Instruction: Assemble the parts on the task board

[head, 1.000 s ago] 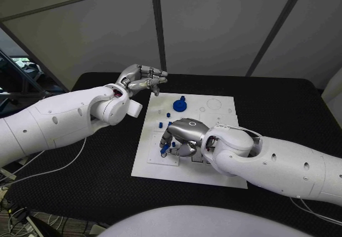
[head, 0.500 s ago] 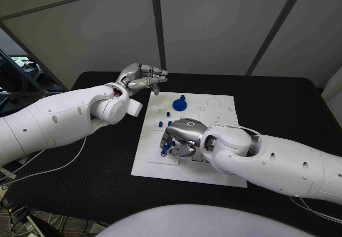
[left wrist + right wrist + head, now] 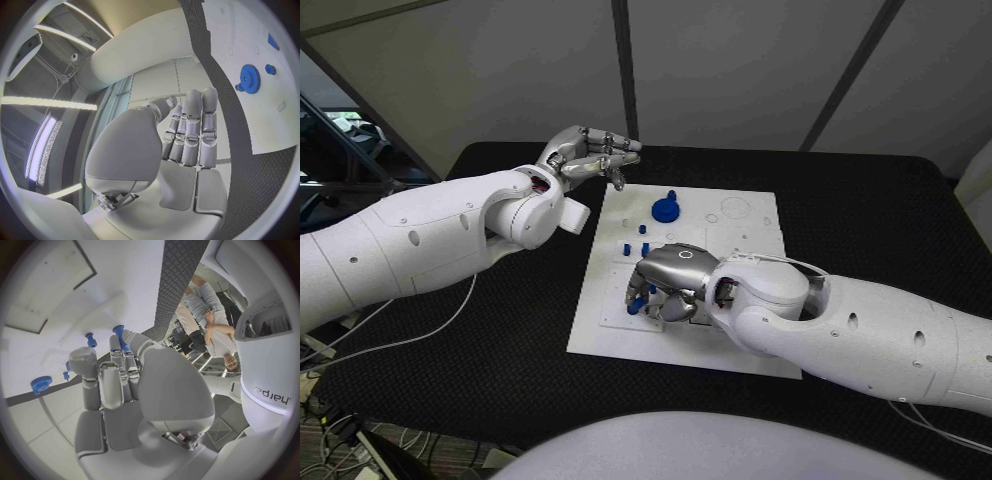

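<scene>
Centre frame in the head view: white task board (image 3: pixel 733 345) flat on the black counter (image 3: pixel 877 230). Over its lower left part, right hand (image 3: pixel 668 283) lowered with fingers curled around a small blue part (image 3: pixel 635 303), tip of which pokes out at the hand's left side. In the right wrist view, the same blue part (image 3: pixel 119 335) pinched at the fingertips (image 3: pixel 116 347), another blue peg (image 3: pixel 91 339) standing just beside on the board. Further up the board, a blue gear (image 3: pixel 665 211) and a few short blue pegs (image 3: pixel 643 232). Upper left of the frame: left hand (image 3: pixel 593 156) raised above the counter just off the board's top left corner, fingers drawn in together, nothing seen in them.
</scene>
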`<control>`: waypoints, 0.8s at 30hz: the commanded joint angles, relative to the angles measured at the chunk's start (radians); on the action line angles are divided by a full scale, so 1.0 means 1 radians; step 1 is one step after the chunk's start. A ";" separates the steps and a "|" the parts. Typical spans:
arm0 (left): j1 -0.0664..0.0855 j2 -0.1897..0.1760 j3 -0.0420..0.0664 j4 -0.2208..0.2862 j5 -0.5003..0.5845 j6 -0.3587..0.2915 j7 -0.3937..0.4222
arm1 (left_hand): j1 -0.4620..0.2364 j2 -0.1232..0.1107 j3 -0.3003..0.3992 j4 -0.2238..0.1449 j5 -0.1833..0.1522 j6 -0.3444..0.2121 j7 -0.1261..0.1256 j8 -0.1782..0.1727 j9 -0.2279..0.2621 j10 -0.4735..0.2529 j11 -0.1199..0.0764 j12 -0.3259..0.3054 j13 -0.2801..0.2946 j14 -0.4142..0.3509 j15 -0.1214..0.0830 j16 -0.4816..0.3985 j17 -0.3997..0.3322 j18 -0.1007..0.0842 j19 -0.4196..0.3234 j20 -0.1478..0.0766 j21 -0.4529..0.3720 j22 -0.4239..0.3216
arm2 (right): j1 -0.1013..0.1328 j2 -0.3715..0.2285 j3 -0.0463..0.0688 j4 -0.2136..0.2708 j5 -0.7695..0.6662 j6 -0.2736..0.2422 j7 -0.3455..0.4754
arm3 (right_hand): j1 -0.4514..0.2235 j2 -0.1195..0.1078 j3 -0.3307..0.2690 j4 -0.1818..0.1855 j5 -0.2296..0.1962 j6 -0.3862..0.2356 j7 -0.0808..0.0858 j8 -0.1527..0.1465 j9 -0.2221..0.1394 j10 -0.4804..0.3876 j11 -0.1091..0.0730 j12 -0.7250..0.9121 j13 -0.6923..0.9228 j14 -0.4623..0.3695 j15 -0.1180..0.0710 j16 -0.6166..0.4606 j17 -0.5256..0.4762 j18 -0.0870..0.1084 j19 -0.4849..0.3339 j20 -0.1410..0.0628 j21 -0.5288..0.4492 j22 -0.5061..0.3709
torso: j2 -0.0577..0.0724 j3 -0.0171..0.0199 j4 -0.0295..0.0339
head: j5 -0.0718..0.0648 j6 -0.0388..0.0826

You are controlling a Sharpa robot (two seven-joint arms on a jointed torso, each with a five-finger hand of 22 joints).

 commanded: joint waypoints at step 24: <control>0.001 -0.001 0.001 0.000 0.004 0.014 -0.001 | -0.007 0.002 -0.001 -0.004 -0.002 -0.008 0.000 0.005 0.000 -0.007 0.000 0.004 -0.001 -0.001 0.005 0.001 -0.001 -0.012 -0.004 0.004 -0.005 0.001 | 0.000 0.015 -0.007 -0.008 -0.023 -0.049 0.006 | -0.070 -0.061 -0.036 0.023 -0.009 -0.189 0.027 -0.048 -0.030 -0.206 0.052 -0.107 -0.037 0.032 0.041 -0.037 -0.059 0.013 -0.084 0.043 -0.093 -0.133 | -0.001 -0.0007 -0.0003 | 0.003 0.001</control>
